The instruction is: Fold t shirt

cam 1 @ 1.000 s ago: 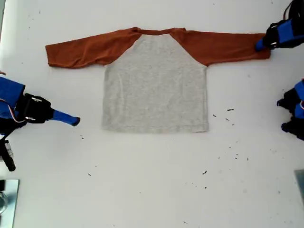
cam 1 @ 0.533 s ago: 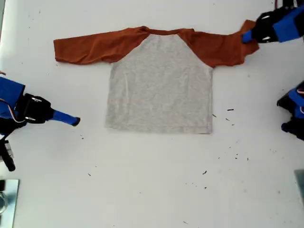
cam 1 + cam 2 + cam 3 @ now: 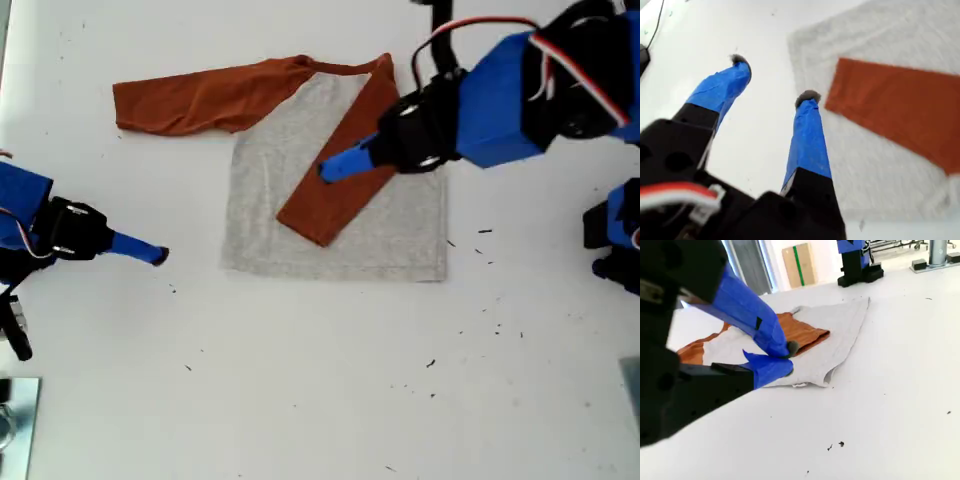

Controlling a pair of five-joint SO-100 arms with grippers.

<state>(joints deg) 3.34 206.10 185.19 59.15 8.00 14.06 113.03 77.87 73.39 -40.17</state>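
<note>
Seen in the exterior view from its left to its right, my second gripper [image 3: 155, 253] [image 3: 789, 359] is found low over the white table [image 3: 320, 380], near the lower corner of the t shirt [image 3: 300, 230] [image 3: 880, 170] [image 3: 840, 325] on that side and apart from it. Its blue tips are pressed together with nothing between them.

The t shirt is spread flat on the table, collar toward the far edge. One rust-orange sleeve [image 3: 200, 100] [image 3: 690, 352] is stretched straight out from the shirt toward the exterior view's left. The other sleeve [image 3: 320, 210] [image 3: 895, 110] [image 3: 800, 332] is laid diagonally across the grey body, its cuff short of the hem.

My first gripper [image 3: 335, 168] [image 3: 774, 79] is held above the folded sleeve, fingers spread and gripping nothing.

Bare table is left below the shirt's hem and on both sides of it. A few dark specks [image 3: 485, 232] are scattered beyond the hem corner on the exterior view's right
</note>
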